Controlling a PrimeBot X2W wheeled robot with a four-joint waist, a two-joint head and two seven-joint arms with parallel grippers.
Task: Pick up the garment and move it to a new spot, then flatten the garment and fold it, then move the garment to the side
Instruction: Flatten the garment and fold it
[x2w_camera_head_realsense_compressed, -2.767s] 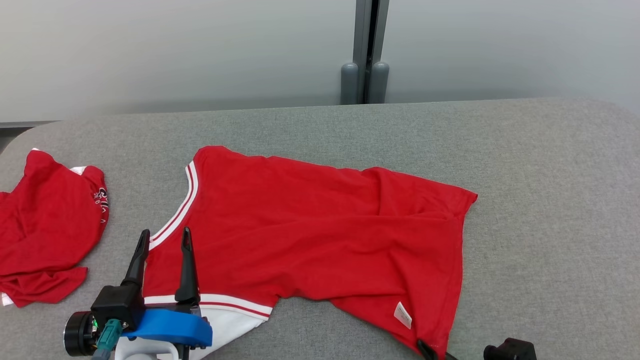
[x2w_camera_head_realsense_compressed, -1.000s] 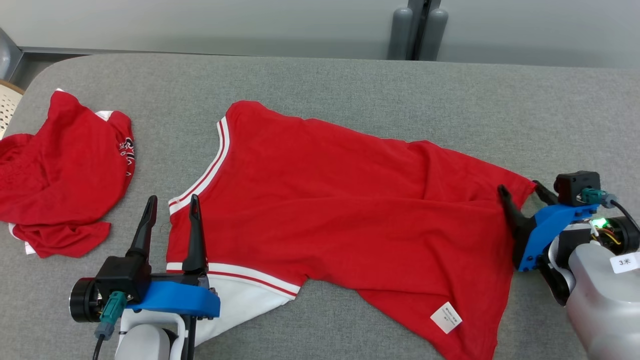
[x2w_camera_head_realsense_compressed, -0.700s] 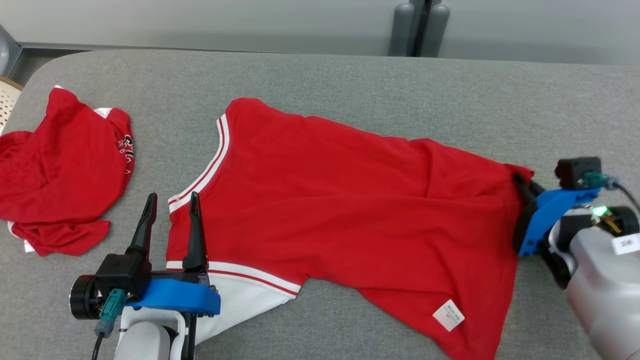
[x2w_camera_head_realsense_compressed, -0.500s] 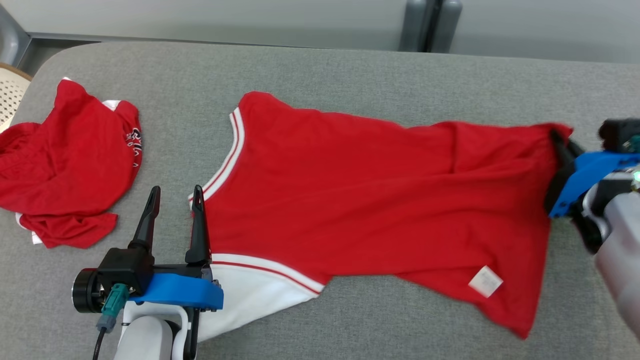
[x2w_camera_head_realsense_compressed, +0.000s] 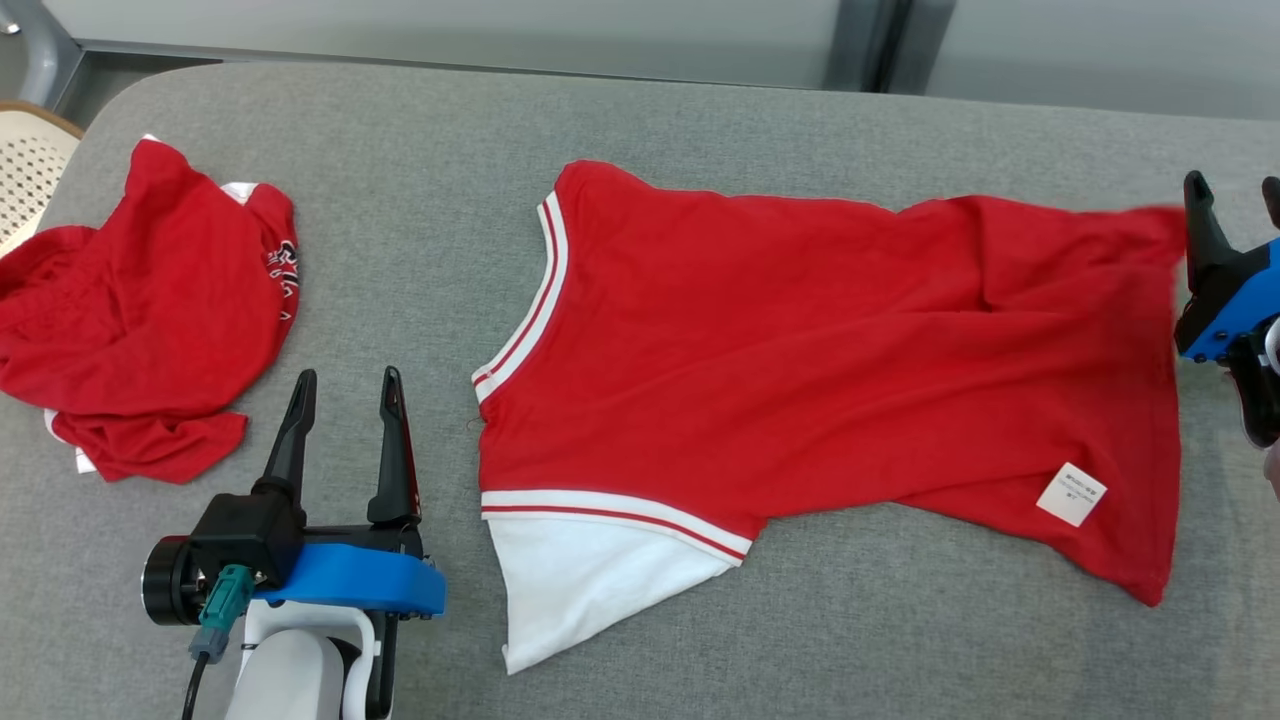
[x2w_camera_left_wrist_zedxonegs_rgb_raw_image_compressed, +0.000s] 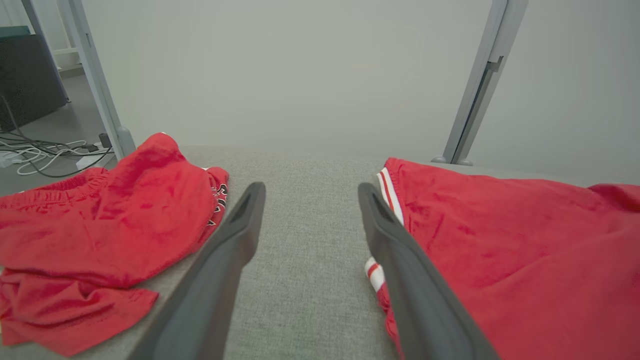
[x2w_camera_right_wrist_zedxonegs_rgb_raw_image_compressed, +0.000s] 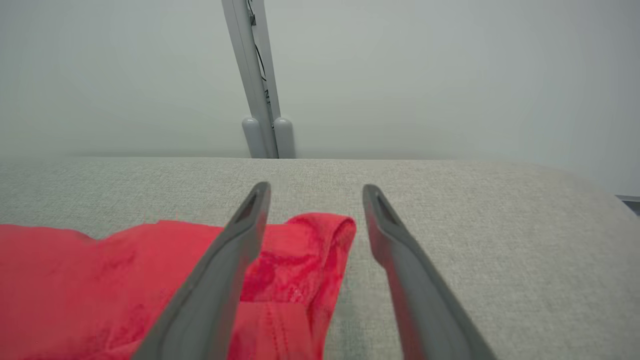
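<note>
I judged that I was in the flattening step: the garment (x2w_camera_head_realsense_compressed: 820, 340) lay spread on the grey table (x2w_camera_head_realsense_compressed: 700, 110), reaching from the middle to the right edge, but it was not yet smooth enough to fold.

My right gripper (x2w_camera_head_realsense_compressed: 1232, 180) sat at the garment's far right corner with its fingers spread and nothing pinched. In the right wrist view that corner lay curled over itself between them, and I could not tell whether a finger touched it. My left gripper (x2w_camera_head_realsense_compressed: 347, 374) was wide open too, over bare table just left of the garment's striped neckline and holding nothing.

The garment was red with red-and-white trim. Long creases ran across its right half, and the right hem slanted away toward the near side, where a white label (x2w_camera_head_realsense_compressed: 1070, 493) showed. A white panel (x2w_camera_head_realsense_compressed: 580, 580) stuck out at the near left. Another red heap (x2w_camera_head_realsense_compressed: 140, 300) lay well apart at the far left.

The next move, I reckoned, called for uncurling that far corner, squaring the slanted hem and smoothing out the creases.
</note>
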